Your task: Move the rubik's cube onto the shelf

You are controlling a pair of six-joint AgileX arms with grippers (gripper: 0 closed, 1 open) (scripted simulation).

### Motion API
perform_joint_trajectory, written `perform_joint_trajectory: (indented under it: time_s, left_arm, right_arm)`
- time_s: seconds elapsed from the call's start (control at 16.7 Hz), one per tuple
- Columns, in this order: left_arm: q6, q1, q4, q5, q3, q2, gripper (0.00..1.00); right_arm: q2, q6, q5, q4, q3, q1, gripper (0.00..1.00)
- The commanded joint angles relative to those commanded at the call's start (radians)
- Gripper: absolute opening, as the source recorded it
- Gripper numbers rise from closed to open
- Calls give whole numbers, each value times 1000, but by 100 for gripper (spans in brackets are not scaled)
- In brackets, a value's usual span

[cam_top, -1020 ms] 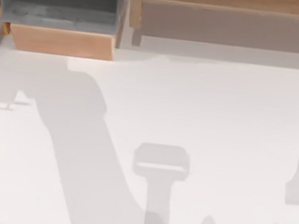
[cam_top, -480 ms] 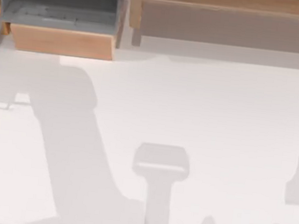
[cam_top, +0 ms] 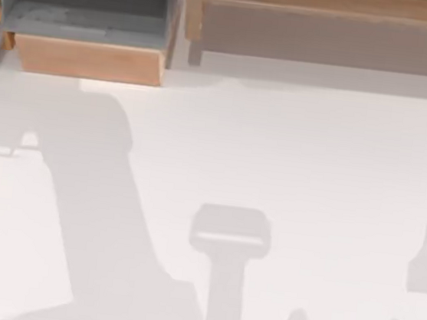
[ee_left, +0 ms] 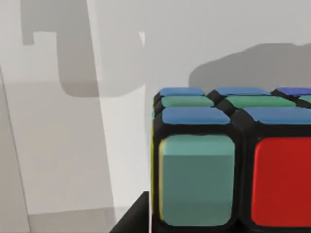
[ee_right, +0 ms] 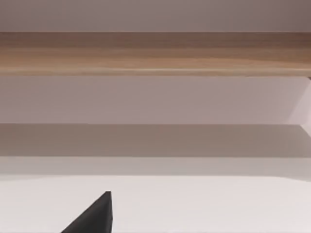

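Evidently the rubik's cube (ee_left: 228, 160) sits close under the left wrist, perhaps gripped, though that cannot be told; the shelf (cam_top: 329, 26) awaits it.

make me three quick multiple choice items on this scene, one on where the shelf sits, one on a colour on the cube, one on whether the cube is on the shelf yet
1. In the top view, where is the shelf?
A. along the far edge, right of the wooden box
B. at the near edge, in the middle
C. at the left edge

2. In the left wrist view, which sticker colour faces the camera on the rubik's cube, beside the teal one?
A. orange
B. red
C. purple

3. Is the cube on the shelf yet?
A. yes, on the plank top
B. yes, in the recess
C. no

Answers:
1 A: the long plank top runs along the upper right, next to the shorter box.
2 B: a red square sits next to the teal one.
3 C: the shelf's top and recess hold nothing in the top view, and the cube is close before the left wrist camera.
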Motion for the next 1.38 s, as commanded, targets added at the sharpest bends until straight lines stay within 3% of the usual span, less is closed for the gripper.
perform_joint_trajectory:
  time_s: [0.36,0.6,0.96,1.38]
  left_arm:
    - [-11,-10,6,-53,-90,-117,0]
    - [-27,-124,95,-145,-264,-323,0]
    - [-47,-490,383,-305,-634,-533,0]
    - [-65,-987,888,-499,-998,-669,0]
  right_arm:
    - [0,0,0,0,0,0,100]
    - [0,0,0,0,0,0,100]
    - [0,0,0,0,0,0,100]
    - [0,0,0,0,0,0,100]
